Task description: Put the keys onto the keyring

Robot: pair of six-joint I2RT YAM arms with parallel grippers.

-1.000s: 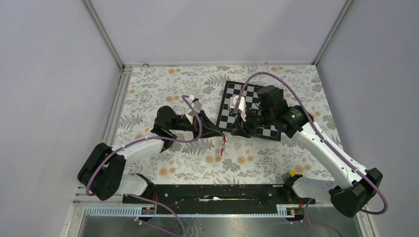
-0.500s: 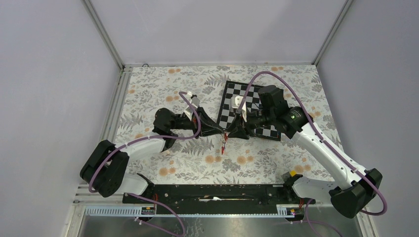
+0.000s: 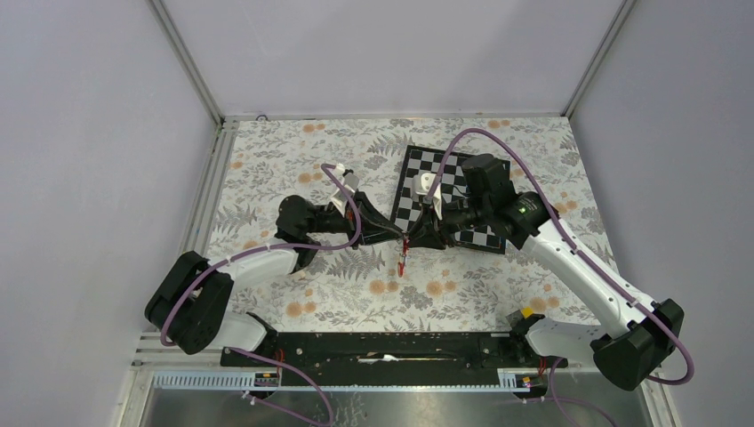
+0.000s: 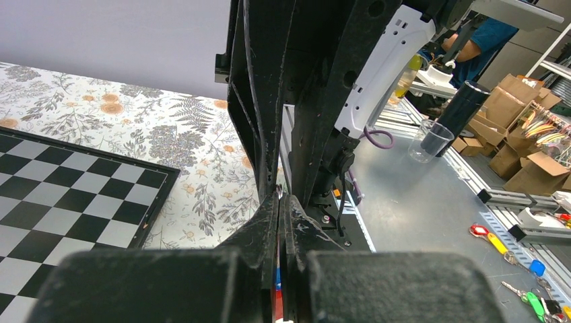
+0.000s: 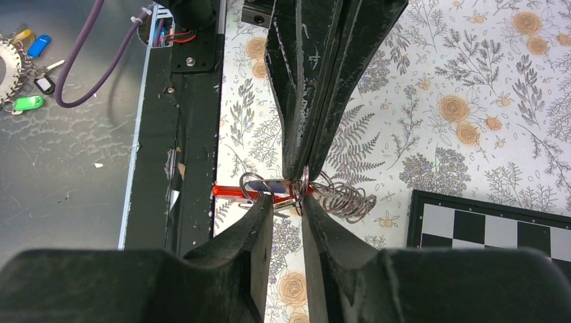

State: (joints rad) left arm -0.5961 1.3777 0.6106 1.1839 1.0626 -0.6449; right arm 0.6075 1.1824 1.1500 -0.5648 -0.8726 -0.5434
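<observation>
My left gripper (image 3: 400,238) is shut on a metal split ring of the keyring (image 5: 340,198), a bunch of wire rings held above the floral table. A red tag (image 5: 232,192) and a blue tag (image 5: 266,180) with a small silver key hang from it. The red tag dangles below in the top view (image 3: 403,260). My right gripper (image 5: 286,205) faces the left tip to tip, its jaws a narrow gap apart. The fingertips (image 5: 266,203) bracket the key and rings. In the left wrist view the left gripper (image 4: 280,196) is closed, with red and blue showing in the slit.
A black-and-white chessboard (image 3: 449,191) lies on the table behind the right arm and shows in the right wrist view (image 5: 498,222). The black base rail (image 3: 391,349) runs along the near edge. Spare tagged keys (image 5: 30,74) lie on the metal bench beyond it.
My right gripper has moved left and closed in on the left gripper's tip. The left gripper keeps holding the ring with the red tag dangling.
</observation>
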